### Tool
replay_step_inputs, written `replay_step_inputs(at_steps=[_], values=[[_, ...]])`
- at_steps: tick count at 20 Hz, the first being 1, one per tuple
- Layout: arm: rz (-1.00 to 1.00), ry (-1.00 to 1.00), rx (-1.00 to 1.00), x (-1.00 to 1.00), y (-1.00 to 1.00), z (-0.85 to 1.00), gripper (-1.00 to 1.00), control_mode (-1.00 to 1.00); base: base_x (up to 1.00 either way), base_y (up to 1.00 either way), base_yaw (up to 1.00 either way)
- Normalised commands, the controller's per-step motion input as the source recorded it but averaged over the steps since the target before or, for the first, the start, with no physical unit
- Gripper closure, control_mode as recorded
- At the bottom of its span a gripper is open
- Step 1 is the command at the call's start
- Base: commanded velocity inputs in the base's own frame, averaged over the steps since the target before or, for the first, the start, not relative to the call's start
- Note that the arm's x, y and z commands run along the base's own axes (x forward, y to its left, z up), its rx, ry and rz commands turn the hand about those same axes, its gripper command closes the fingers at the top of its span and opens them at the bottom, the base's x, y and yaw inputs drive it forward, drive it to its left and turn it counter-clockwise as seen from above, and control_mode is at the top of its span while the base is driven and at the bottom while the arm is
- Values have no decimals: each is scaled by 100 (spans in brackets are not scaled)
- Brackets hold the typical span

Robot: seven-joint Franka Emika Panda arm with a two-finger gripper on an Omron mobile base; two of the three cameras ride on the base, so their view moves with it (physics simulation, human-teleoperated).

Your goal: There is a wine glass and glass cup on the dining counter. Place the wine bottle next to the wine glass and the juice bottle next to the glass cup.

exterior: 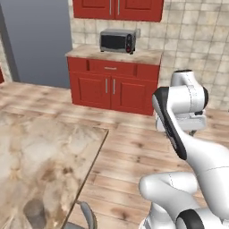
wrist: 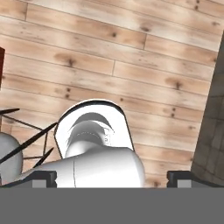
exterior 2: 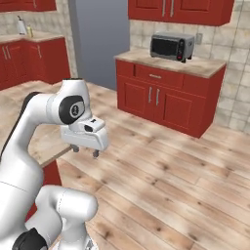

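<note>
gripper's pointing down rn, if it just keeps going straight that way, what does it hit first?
Most likely the wooden floor. The gripper hangs open, fingers down, just off the dining counter edge; the hand view looks along it onto floor planks. Depth is unclear, so the robot's own body could interfere.

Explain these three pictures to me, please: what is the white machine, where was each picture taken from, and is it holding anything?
The white machine is a robot arm on a base that can drive, in a computer-drawn kitchen. Two pictures come from cameras on that base, one behind the arm on its left, one on its right. The third comes from a camera on the hand, looking down at the wooden floor.

At the arm's end is the gripper, with two small dark fingers. They stand wide apart with nothing between them, so nothing is held.

The marbled slab in the left picture is the dining counter, with a bar stool at its edge. Behind stand red cabinets with a toaster oven on top. No bottles or glasses can be seen here.
</note>
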Motion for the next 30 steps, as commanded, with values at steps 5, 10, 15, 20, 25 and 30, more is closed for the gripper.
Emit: replay_step_inputs(at_steps=[5,10,15,20,25,30], values=[[0,0,0,0,0,0,-100,100,94,-5,0],[0,0,0,0,0,0,-100,100,94,-5,1],[0,0,0,0,0,0,-100,100,94,-2,4],[0,0,0,0,0,0,-100,100,94,0,12],[0,0,0,0,0,0,-100,100,91,0,29],[0,0,0,0,0,0,-100,100,84,0,38]])
